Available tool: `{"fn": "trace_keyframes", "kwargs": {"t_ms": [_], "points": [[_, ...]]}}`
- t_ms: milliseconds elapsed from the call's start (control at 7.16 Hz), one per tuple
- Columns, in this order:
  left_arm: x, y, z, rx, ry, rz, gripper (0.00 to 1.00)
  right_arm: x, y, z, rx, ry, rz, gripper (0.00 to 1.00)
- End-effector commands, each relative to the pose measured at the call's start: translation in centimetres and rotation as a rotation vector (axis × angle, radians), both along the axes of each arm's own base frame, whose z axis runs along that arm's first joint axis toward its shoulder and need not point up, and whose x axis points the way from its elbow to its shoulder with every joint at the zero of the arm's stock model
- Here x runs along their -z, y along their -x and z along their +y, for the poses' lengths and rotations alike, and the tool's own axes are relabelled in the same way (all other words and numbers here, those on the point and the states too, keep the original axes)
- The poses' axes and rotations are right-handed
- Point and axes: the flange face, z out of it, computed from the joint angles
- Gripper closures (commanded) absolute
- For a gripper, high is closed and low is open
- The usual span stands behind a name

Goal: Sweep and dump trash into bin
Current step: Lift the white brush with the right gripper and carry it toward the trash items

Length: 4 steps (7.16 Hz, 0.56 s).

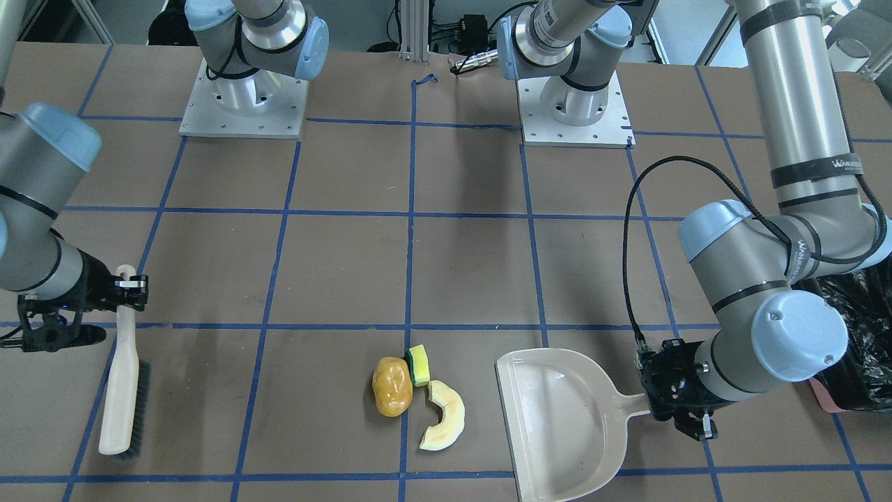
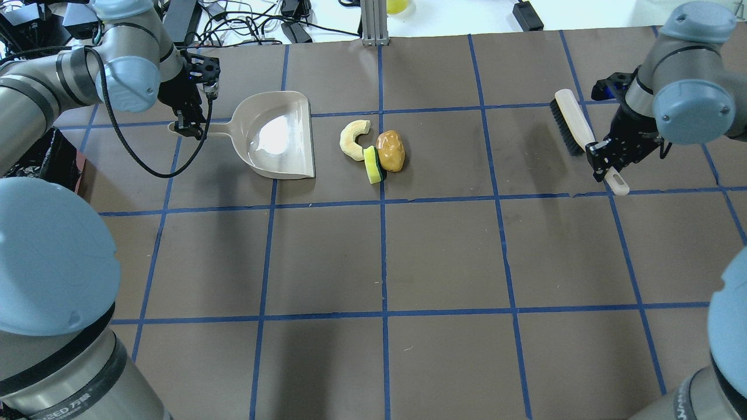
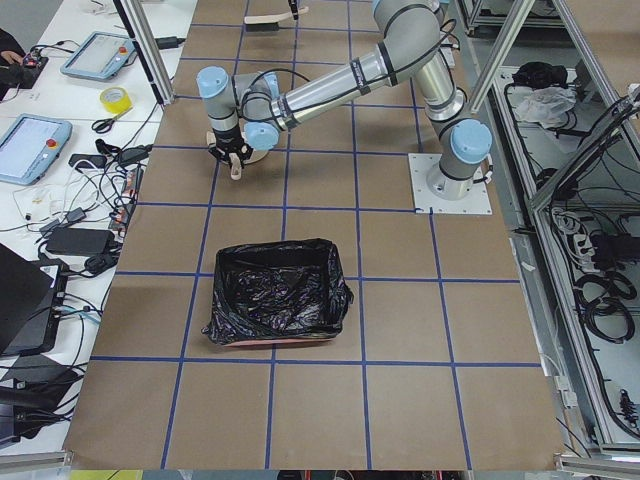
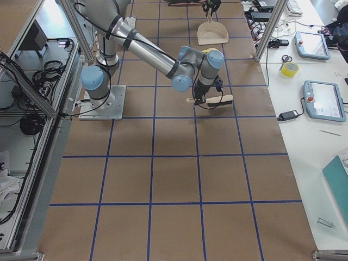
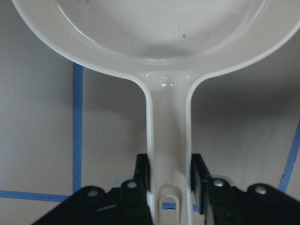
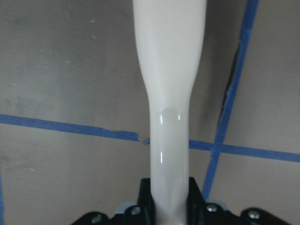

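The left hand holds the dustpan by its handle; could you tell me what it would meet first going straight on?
I can't say for sure what it would meet first: the left hand's downward tilt is unclear.

A brown paper-covered desk (image 2: 443, 256) is ruled into squares by strips of blue tape (image 2: 383, 256). An upright aluminium post (image 2: 373, 22) stands at its far edge. Along the white side bench, seen from the left end, a yellow tape roll (image 3: 115, 99) and black-handled scissors (image 3: 104, 124) lie between a far grey-blue tablet-style control pendant (image 3: 97, 53) and a near matching pendant (image 3: 33, 148). Tangled black cables (image 3: 95, 195) lie closer to the camera.
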Motion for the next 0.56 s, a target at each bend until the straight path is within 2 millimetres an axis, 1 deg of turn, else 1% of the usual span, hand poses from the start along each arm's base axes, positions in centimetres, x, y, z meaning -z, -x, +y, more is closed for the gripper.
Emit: {"fn": "trace_keyframes", "kwargs": {"t_ms": [0,140,419], "points": [[-0.2,0.0,0.0,0.0,0.005,0.001,1.0,-0.5,-10.1,0.3,0.134,-0.015,-0.017,1.0],[0.0,0.0,0.0,0.0,0.002,0.001,1.0,-0.6,-14.0,0.9,0.196,-0.019,-0.012,1.0],[0.1,0.0,0.0,-0.001,0.002,0.0,1.0,-0.4,-20.6,2.4,0.299,-0.034,-0.014,1.0]]}}
